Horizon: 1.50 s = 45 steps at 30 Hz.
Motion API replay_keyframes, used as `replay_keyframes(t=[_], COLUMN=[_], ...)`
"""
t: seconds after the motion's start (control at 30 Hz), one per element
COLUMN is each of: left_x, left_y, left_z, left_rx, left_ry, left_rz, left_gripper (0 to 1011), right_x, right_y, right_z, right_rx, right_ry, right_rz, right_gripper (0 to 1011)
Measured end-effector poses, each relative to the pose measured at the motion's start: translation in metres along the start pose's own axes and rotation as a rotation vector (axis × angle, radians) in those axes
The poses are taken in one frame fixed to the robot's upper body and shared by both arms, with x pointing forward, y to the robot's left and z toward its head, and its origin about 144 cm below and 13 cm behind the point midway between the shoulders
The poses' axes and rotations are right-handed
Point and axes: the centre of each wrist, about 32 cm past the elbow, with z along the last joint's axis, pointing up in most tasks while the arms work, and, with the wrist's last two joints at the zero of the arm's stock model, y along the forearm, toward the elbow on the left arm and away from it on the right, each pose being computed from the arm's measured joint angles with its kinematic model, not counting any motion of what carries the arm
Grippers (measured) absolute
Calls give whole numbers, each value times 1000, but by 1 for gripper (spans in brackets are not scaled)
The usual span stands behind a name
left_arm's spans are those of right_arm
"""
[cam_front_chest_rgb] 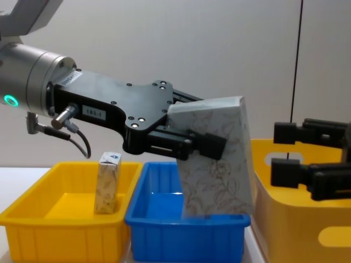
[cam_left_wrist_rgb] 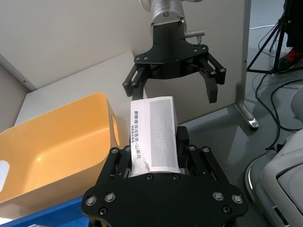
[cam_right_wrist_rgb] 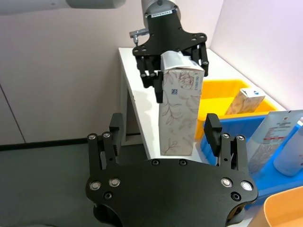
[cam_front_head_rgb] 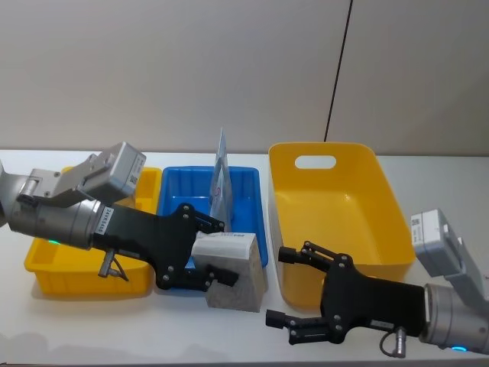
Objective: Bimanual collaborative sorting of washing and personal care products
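— So, which step?
— Handover, likely: left gripper [cam_front_head_rgb: 216, 251] pinches the box [cam_front_head_rgb: 238, 269] just in front of the blue bin [cam_front_head_rgb: 248, 183]; right gripper [cam_front_head_rgb: 281, 287], spread, faces it.
— Next?
— Right must close on its free end.

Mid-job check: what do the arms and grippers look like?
Left gripper and right gripper: matte black bolted plates with linkage jaws. Left arm and right arm: silver-grey cylinders with grey camera boxes and teal lights. A black cable and white label mark the left wrist.

left hand [cam_left_wrist_rgb: 155, 145] clasping box [cam_left_wrist_rgb: 158, 125], right hand [cam_left_wrist_rgb: 170, 92] spread
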Motion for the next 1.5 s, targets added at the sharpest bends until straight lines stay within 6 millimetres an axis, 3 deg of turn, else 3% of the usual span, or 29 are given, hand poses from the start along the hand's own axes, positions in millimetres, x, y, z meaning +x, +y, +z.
replay_keyframes(t=[1.5], left_x=[0], left_y=[0], left_z=[0], left_rx=[0], left_ry=[0], left_rz=[0], left_gripper=[418], right_x=[11], right_y=[34], right_z=[-11], right_rx=[-48], right_ry=[67], right_rz=[-20], right_gripper=[1002])
